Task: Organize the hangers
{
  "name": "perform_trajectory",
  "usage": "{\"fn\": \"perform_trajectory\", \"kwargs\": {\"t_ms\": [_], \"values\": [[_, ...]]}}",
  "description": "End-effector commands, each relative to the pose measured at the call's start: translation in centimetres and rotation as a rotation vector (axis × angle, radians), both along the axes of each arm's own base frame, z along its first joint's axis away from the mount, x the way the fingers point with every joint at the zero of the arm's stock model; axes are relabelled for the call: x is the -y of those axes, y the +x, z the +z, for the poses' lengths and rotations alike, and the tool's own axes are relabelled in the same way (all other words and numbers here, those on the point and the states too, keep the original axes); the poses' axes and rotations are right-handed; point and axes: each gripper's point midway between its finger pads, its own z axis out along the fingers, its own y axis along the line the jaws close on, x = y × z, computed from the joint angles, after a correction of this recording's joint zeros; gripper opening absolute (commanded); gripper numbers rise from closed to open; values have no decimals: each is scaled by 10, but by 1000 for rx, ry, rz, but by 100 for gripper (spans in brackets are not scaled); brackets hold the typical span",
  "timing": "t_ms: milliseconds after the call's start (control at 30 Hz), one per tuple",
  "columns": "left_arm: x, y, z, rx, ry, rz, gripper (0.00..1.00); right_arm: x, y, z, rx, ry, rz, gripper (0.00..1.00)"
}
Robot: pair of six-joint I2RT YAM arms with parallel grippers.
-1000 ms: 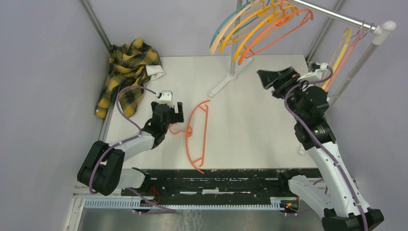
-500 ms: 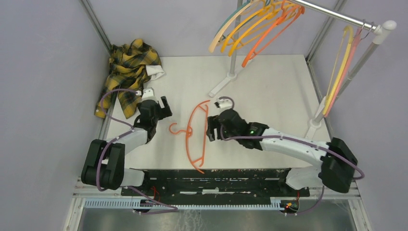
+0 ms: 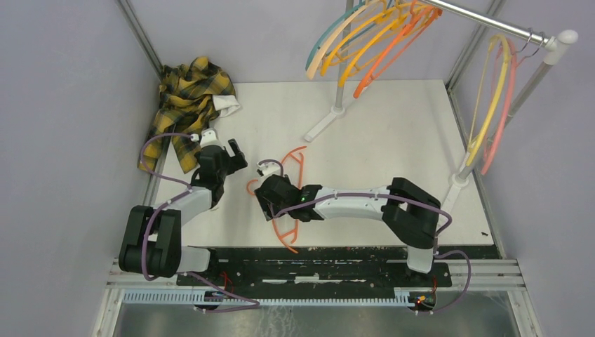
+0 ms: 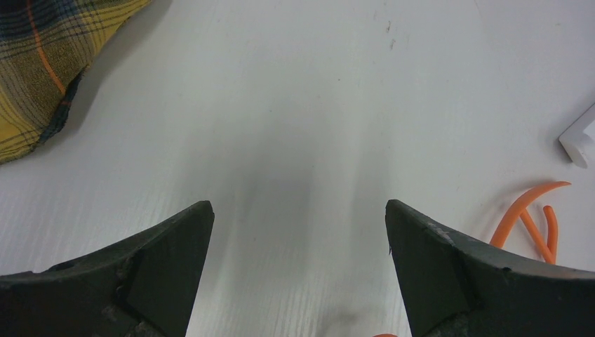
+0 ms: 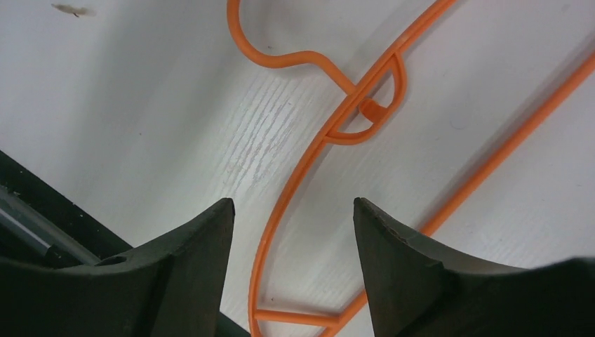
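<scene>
One orange hanger [image 3: 295, 160] lies flat on the white table [image 3: 393, 140], its hook [image 3: 252, 188] pointing left. My right gripper [image 3: 269, 205] hovers low over it, open. In the right wrist view the hanger's shoulder [image 5: 300, 168] runs between the fingers of the right gripper [image 5: 291, 205] without touching them. My left gripper [image 3: 237, 151] stands open to the left of the hook, and in the left wrist view the left gripper [image 4: 296, 207] has only bare table between its fingers. Several hangers [image 3: 365, 35] hang on the rail [image 3: 491, 21]; a yellow and pink pair [image 3: 491, 98] hangs at its right end.
A yellow-black plaid shirt [image 3: 186, 98] is heaped at the table's back left corner, close to my left arm. The rack's pole and white foot [image 3: 326, 123] stand at the back middle, another pole [image 3: 459, 179] at the right edge.
My right arm swung down from the rail and across to the orange hanger, its jaws narrowing a little. The left gripper drew back left. The hanging hangers sway.
</scene>
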Motion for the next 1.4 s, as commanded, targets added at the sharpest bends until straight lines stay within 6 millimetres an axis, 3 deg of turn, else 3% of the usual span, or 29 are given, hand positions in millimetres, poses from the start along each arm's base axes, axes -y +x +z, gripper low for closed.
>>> {"fn": "perform_trajectory", "kwargs": {"t_ms": [0, 200, 533, 700, 767, 800, 867, 900, 1133, 1367], "values": [[1, 2, 15, 53, -44, 21, 99, -22, 6, -4, -7, 40, -24, 70], [3, 1, 15, 59, -55, 16, 99, -17, 8, -27, -18, -5, -58, 60], [4, 0, 15, 65, -60, 12, 99, -2, 8, -58, -22, -90, -114, 54], [3, -2, 16, 72, -57, 13, 99, 16, 14, -60, 14, -142, -177, 31], [3, -2, 17, 74, -58, 13, 99, 24, 17, -54, 40, -146, -208, 26], [3, -2, 17, 74, -58, 13, 99, 28, 18, -50, 53, -142, -221, 24], [3, -3, 16, 72, -59, 12, 99, 35, 21, -39, 76, -127, -243, 4], [3, -3, 16, 73, -61, 11, 99, 39, 21, -32, 85, -114, -254, 1], [5, -3, 15, 69, -63, 5, 99, 74, 16, 44, 26, 188, -308, 1], [7, -3, 13, 70, -71, -1, 99, 163, 25, 134, 70, 514, -481, 1]]}}
